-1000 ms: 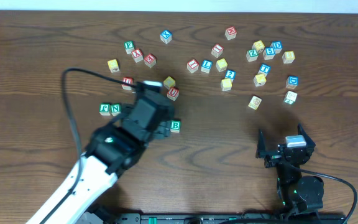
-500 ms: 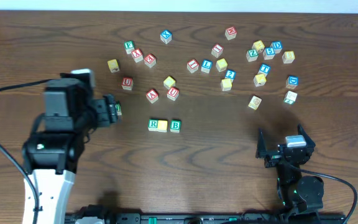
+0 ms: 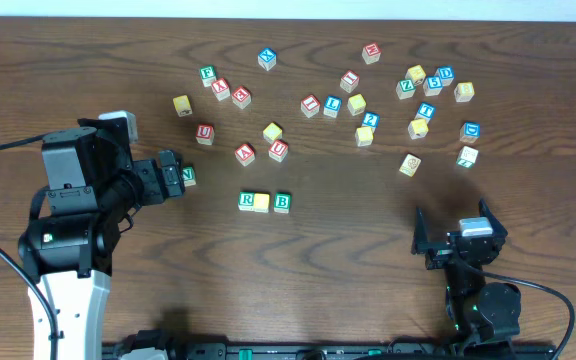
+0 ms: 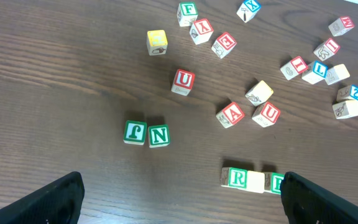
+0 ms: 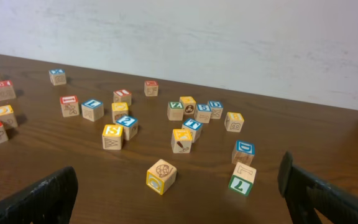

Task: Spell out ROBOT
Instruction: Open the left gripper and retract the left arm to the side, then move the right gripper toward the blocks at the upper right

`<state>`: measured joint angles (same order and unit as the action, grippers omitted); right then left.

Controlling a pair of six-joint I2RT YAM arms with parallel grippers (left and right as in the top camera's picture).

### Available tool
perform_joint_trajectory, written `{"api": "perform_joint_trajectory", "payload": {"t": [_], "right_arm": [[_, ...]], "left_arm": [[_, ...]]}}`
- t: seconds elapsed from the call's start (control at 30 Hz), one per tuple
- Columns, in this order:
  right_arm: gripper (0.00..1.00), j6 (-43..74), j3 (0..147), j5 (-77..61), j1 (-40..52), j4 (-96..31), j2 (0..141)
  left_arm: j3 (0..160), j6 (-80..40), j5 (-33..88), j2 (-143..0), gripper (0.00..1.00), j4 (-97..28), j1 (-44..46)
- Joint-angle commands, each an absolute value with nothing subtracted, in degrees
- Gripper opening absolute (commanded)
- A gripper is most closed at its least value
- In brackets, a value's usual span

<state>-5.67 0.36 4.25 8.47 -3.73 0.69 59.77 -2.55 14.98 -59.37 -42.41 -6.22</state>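
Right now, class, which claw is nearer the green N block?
Left. The left claw is well above the table, nearer the green N block, open. The right claw sits far off to the other side, open and empty.

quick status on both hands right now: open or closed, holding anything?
Left hand: open, holding nothing.
Right hand: open, holding nothing.

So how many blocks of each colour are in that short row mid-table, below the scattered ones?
Green: 2, the R block and the B block
Yellow: 1, the yellow block between them
Total: 3
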Motion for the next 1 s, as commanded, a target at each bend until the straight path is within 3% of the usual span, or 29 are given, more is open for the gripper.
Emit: {"api": "perform_joint_trajectory", "payload": {"t": [0.0,0.67,0.97], "right_arm": [[0.99,-6.3,0.3,4.1,8.2,-4.0,0.3],[0.99,-6.5,0.3,5.8,8.2,-3.7,0.3],[0.99,-3.3,4.4,-3.6,8.2,2.0,2.0]], "left_arm": [[61.1,-1.7,15.8,-59.2,0.99,-42.6,-6.5],[61.1,-1.7,15.8,-59.2,0.98,-42.6,-6.5],[61.1,-1.7,15.8,-59.2,0.98,-42.6,-6.5]]}}
